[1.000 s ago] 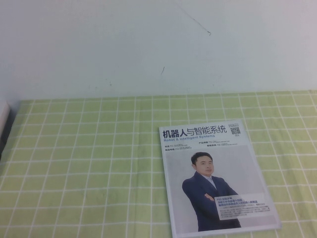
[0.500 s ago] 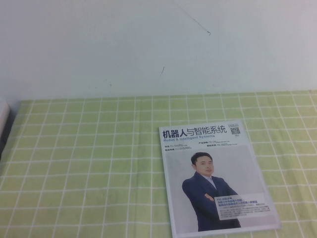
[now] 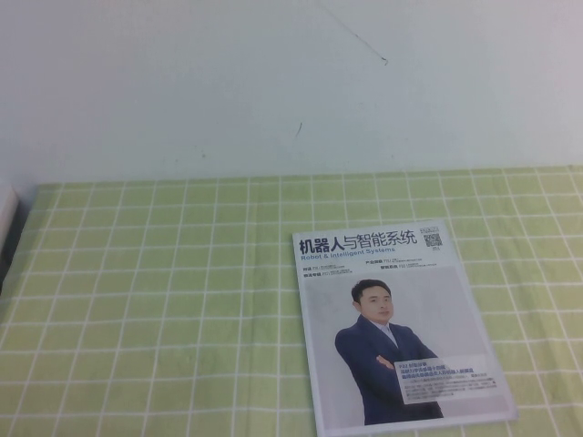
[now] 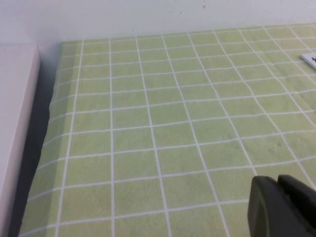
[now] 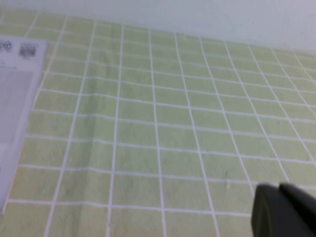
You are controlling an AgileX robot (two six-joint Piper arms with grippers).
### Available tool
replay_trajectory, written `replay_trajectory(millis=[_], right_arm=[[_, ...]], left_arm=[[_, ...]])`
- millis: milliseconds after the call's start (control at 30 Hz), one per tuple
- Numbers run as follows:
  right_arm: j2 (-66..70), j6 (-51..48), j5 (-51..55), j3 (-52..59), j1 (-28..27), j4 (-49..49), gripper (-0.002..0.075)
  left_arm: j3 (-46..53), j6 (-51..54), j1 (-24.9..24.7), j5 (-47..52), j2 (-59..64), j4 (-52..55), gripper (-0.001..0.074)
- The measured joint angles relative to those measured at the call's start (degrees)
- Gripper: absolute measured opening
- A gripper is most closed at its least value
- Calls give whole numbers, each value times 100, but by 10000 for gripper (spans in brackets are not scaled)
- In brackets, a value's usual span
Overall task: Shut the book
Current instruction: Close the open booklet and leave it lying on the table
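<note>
We log the left gripper (image 4: 282, 207) over bare checked cloth (image 4: 148, 123) — only a dark corner shows, so we cannot tell if it is open or closed. The right gripper (image 5: 284, 211) is the same — state unreadable. The book (image 3: 396, 332) lies flat, closed, cover up, right of centre near the front edge.

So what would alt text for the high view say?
A closed magazine lies cover-up on a green checked cloth, right of centre. The left gripper and right gripper are out of frame, each over bare cloth.
</note>
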Motion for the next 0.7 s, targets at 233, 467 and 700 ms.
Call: replay_trajectory(millis=[233,467,700], right_arm=[[0,0,-27,9,0,37,-3],[0,85,-27,9,0,51,-3],[0,448,-27,9,0,65,-3]], left_arm=[[0,0,0,0,0,0,-4],[0,0,0,0,0,0,-4],[0,0,0,0,0,0,-4]])
